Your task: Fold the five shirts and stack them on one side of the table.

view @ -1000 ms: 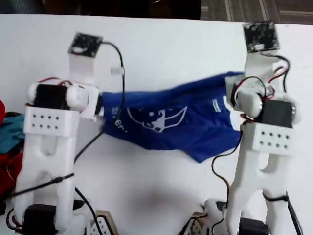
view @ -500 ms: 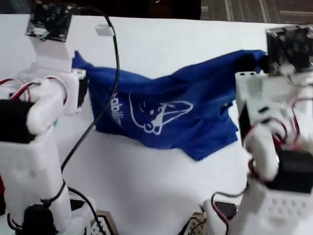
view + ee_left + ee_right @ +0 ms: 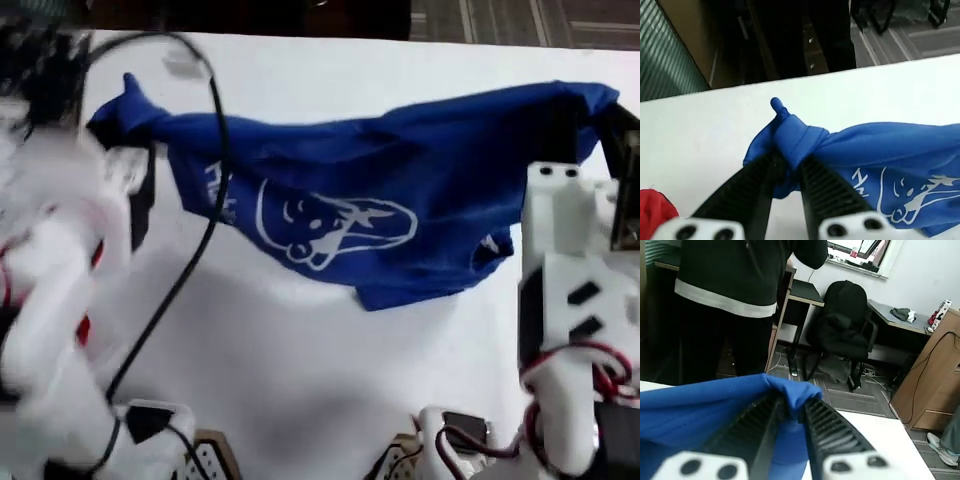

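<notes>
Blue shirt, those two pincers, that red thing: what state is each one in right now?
blue shirt: unfolded, stretched wide between the two pincers, printed side showing.
left pincer: shut on a bunched corner of the blue shirt.
right pincer: shut on the opposite corner of the blue shirt.
red cloth: crumpled, lying loose on the table near the left arm, not held.

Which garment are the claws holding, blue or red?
The blue shirt with the white drawing: left claw and right claw each pinch an end. The red cloth lies apart.
</notes>
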